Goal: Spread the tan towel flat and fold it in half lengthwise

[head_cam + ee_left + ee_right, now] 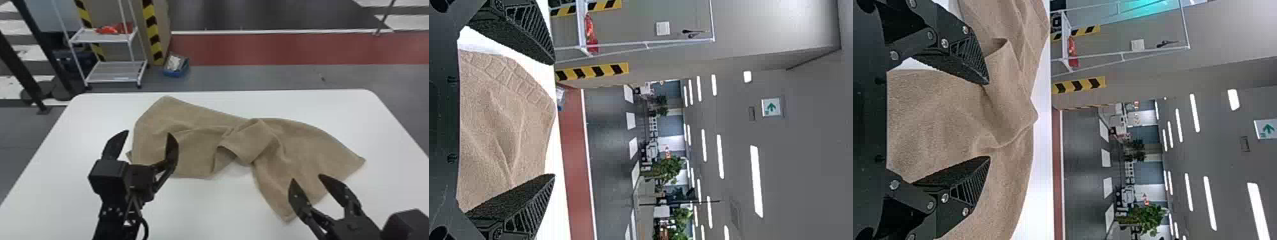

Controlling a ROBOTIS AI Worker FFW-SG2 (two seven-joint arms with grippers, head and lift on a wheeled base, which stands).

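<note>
- The tan towel lay rumpled across the white table, with a turned-over flap near its middle; taking that flap as the clock's centre and twelve as the table's far edge, one corner pointed to ten o'clock, another just past three, and a third to five.
- The left gripper was at nine o'clock, its fingers spread wide and gripping nothing, with the cloth showing between them in the wrist view.
- The right gripper was at four o'clock, also spread and gripping nothing; cloth showed between its fingers too.
- Whether either gripper touched the towel, I couldn't tell.
- Beyond the table, a shelf cart stood toward ten o'clock, with a blue bin on the floor beside it.
</note>
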